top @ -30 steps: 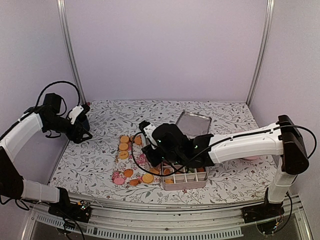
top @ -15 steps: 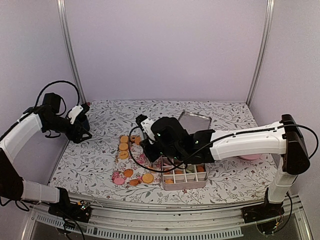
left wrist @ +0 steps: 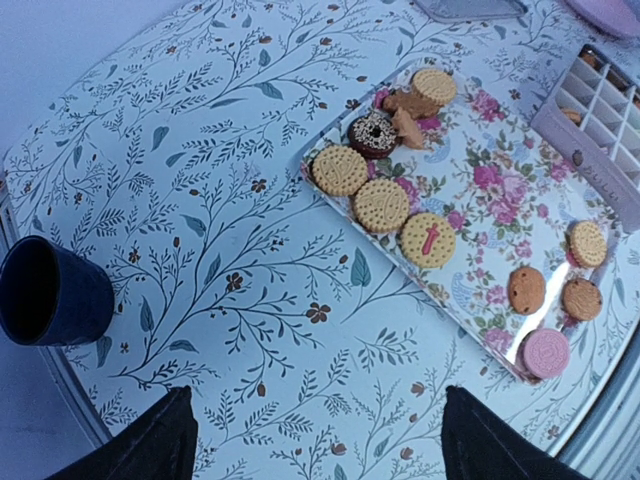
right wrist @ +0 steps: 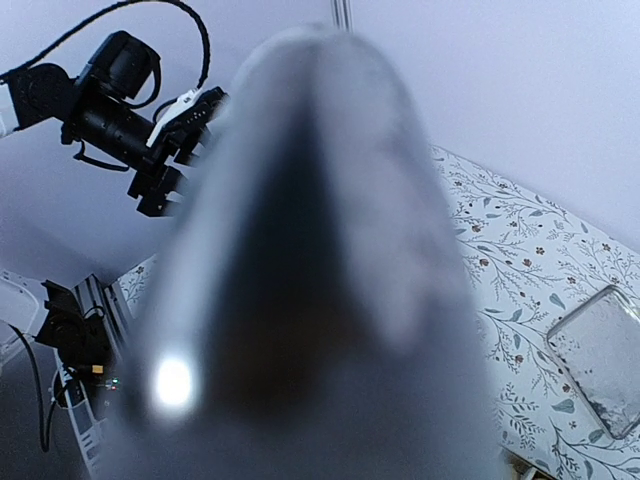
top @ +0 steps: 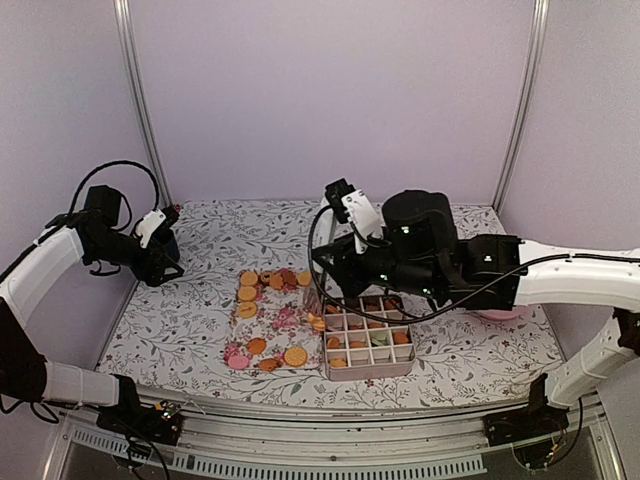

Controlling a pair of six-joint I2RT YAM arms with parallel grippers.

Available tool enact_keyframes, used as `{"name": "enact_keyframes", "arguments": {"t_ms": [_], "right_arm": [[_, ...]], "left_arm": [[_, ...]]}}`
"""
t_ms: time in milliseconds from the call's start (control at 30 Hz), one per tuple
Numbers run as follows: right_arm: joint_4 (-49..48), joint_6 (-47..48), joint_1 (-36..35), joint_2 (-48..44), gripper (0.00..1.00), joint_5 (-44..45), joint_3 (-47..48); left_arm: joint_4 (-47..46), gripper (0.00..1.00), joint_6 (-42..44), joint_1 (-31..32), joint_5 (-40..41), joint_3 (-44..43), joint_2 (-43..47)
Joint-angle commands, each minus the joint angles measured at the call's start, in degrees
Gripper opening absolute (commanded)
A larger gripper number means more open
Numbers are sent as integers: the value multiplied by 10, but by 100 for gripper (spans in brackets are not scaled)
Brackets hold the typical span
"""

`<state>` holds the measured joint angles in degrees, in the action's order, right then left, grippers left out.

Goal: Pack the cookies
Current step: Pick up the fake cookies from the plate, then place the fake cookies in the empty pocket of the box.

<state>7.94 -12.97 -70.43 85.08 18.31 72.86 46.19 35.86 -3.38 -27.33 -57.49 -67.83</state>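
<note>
Our left gripper hangs over the flowered tablecloth. Its two dark fingers are spread wide, with nothing between them. Our right gripper is raised above the far left corner of the compartment box. Its own camera gives a grey blur across the middle of the frame, so we cannot tell how far it is parted or whether it carries anything.

We find no writing we can read. One pink cookie bears a stamped mark and one tan cookie a pink stroke, both too small to make out.

The cookies lie in two places. Loose ones sit on the rose-patterned tray, just left of the box. At its far end is a tan cluster with one dark brown ring, and at its near end are a few more tan ones and the pink one. Others sit in the box's square cells, mostly orange, one greenish.

A dark blue cup stands upright by the cloth's left edge, well apart from the tray. A metal lid lies flat on the cloth. The rim of a pink plate shows beyond the box.
</note>
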Motion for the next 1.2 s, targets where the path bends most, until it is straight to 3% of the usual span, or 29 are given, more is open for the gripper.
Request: {"name": "enact_keyframes", "arguments": {"t_ms": [0, 333, 1167], "right_arm": [[74, -26, 1, -77, 0, -12, -38], [148, -53, 1, -143, 1, -7, -101], [75, 14, 16, -82, 1, 13, -88]], "left_arm": [[1, 85, 6, -1, -3, -14, 6], [-1, 85, 0, 1, -13, -14, 3], [-14, 85, -3, 1, -18, 2, 11]]}}
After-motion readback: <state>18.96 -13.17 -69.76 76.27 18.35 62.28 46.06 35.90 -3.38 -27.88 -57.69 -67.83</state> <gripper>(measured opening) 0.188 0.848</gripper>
